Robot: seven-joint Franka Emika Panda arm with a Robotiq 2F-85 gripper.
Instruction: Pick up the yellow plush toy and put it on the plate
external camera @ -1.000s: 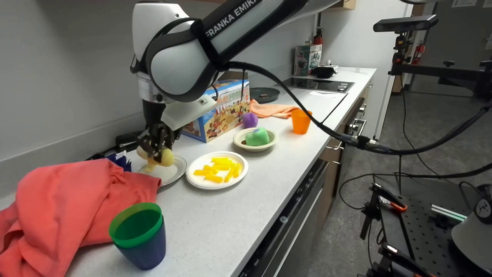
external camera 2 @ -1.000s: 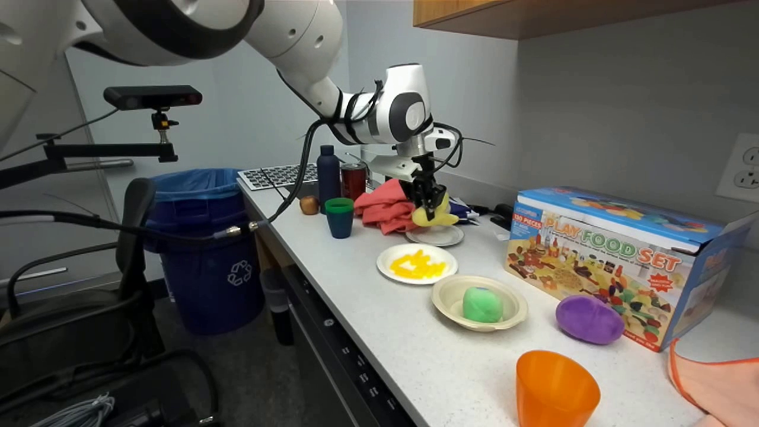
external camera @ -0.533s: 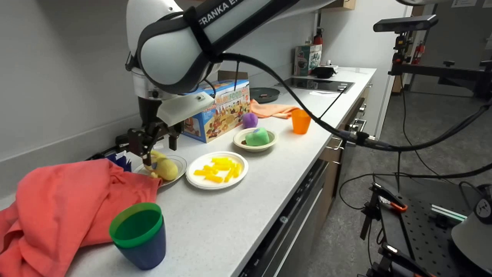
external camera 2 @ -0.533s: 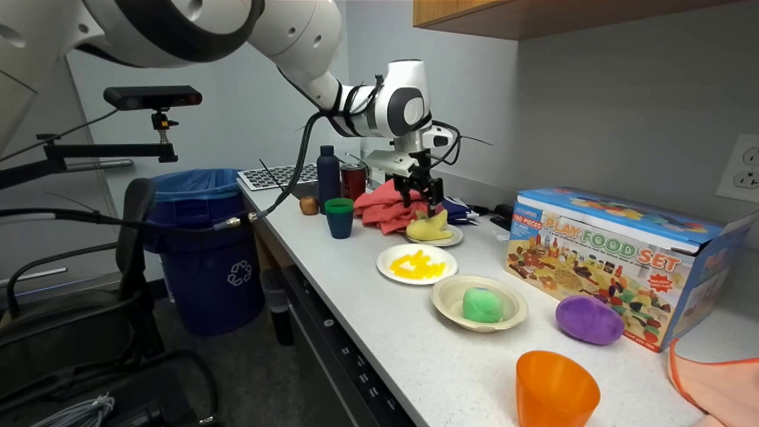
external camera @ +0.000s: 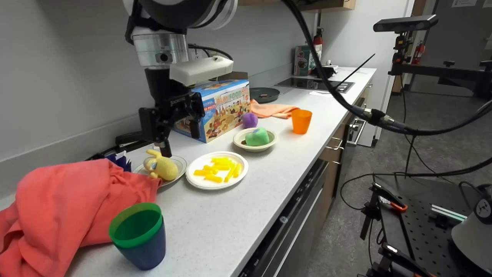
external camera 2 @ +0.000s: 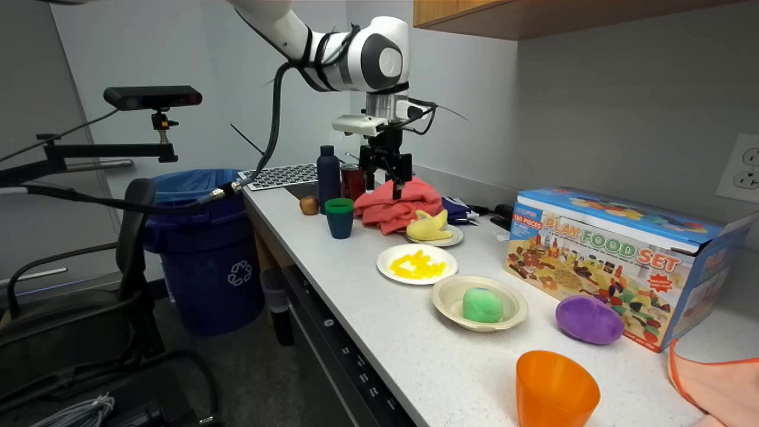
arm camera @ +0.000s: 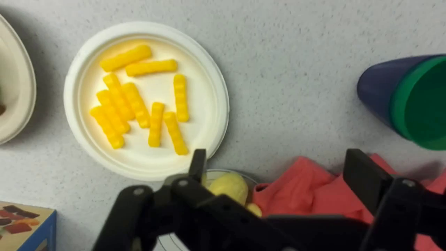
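My pincer (external camera: pixel 180 145) gapes, two fingers (arm camera: pixel 366 181) spread, clear of the one yellow plush toy (external camera: pixel 166 169), which rests on one plain white plate (external camera: pixel 182 166); just beside it, a second white plate (arm camera: pixel 209 101) bears nine bright-yellow pieces (arm camera: pixel 136 104).

The end effector (external camera: pixel 180 141) points down, its fingers (arm camera: pixel 365 179) spread wide.
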